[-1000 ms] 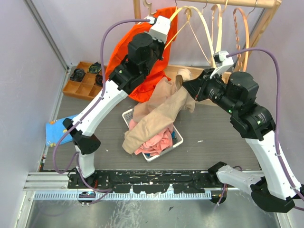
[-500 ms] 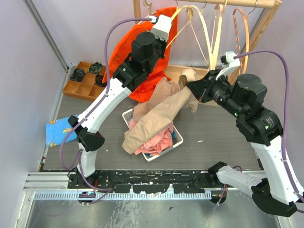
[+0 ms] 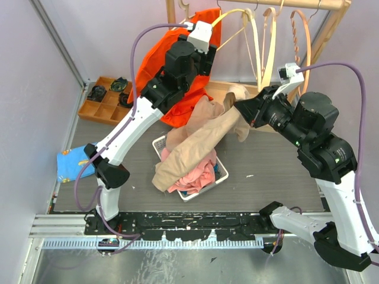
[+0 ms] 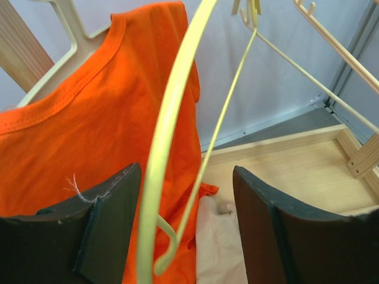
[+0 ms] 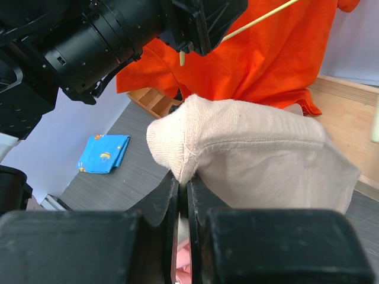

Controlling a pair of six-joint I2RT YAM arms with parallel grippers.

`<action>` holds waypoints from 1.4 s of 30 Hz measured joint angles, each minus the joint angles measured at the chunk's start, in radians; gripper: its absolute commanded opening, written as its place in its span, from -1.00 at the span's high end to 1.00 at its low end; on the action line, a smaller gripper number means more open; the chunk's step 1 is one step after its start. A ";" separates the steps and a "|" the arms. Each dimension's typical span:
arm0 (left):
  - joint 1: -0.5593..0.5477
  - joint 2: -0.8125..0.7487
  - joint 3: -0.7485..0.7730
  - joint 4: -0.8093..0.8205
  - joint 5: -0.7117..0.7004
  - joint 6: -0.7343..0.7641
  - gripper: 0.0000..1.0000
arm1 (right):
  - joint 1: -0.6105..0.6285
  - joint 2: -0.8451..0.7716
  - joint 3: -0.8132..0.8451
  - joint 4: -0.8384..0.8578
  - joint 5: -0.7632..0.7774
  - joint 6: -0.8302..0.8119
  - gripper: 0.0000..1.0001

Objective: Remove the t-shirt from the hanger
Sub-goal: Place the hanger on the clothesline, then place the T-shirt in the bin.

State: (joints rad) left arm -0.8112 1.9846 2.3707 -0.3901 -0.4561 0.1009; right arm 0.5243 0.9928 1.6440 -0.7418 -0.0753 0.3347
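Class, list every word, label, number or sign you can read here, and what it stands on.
No text can be read.
Orange shirt: no print shows.
Beige shirt: no print shows.
Blue cloth: small coloured marks, too small to read.

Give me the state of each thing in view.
Left gripper: open, astride yellow hanger.
Right gripper: shut on beige t-shirt.
Beige t-shirt: off hanger, draped into white basket.
Yellow hanger: bare.
Orange t-shirt: hanging on wooden hanger.
White basket: full of clothes.
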 measured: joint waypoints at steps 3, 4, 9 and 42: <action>0.000 -0.026 -0.039 -0.012 0.001 -0.008 -0.67 | 0.000 0.000 0.002 0.000 0.001 0.000 0.99; 0.000 -0.046 -0.065 -0.018 0.002 -0.014 -0.70 | 0.000 0.000 0.003 0.000 0.003 0.000 0.99; 0.000 -0.206 -0.261 -0.002 0.021 -0.033 -0.99 | 0.000 0.002 0.005 0.001 0.010 0.000 0.99; -0.124 -0.581 -0.602 0.027 0.544 -0.094 -0.96 | 0.000 0.294 0.384 0.325 -0.081 0.003 0.99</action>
State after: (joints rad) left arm -0.9352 1.4033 1.7691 -0.3634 0.0879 0.0071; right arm 0.5243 1.2865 2.0281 -0.4171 -0.1566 0.3382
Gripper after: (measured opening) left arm 0.983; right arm 0.129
